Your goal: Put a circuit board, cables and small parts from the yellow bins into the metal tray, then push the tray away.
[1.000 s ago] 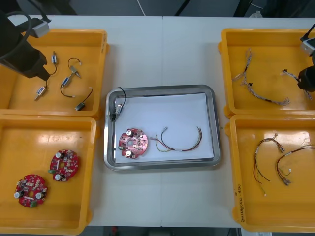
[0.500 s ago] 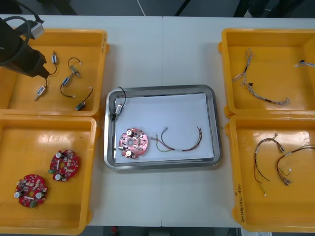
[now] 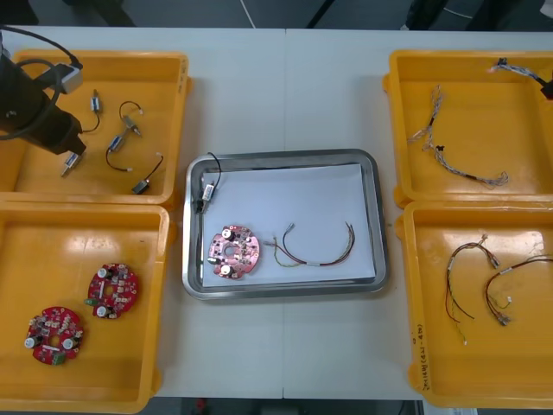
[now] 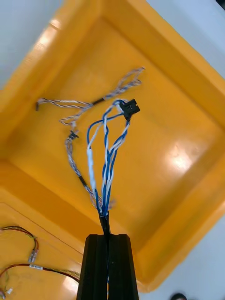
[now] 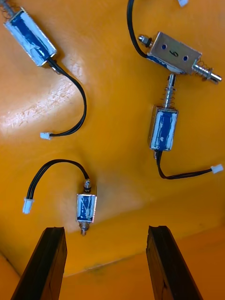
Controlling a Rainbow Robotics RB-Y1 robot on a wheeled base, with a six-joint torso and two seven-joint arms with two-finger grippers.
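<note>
Tray [image 3: 380,226] is my reference point here. It already has a red board [image 3: 232,251], a red and yellow cable [image 3: 320,255] and one small metal part [image 3: 206,194] on a black lead inside.

Over at the far bin right of the tray [image 3: 399,130], my right claw [image 4: 108,241] hangs above it, clenched on a twisted blue and white cable [image 4: 107,154]. It's pinched near the middle, so the rest dangles loose with its black plug [image 4: 130,108] hanging free. That thing is light and floppy with zero stiffness, so I reckon it'll snag on a bin rim on the way to the tray unless it's carried high. Gripping near the middle seems fine, I doubt it slips.

At the far bin left of the tray [image 3: 177,112], my left claw [image 5: 105,229] is spread wide and empty, low over the small metal parts. The closest part [image 5: 86,208] sits just ahead of the gap between my fingers. Those look hard, smooth and dense, so I'd squeeze the blocky body, not the thin lead.
</note>
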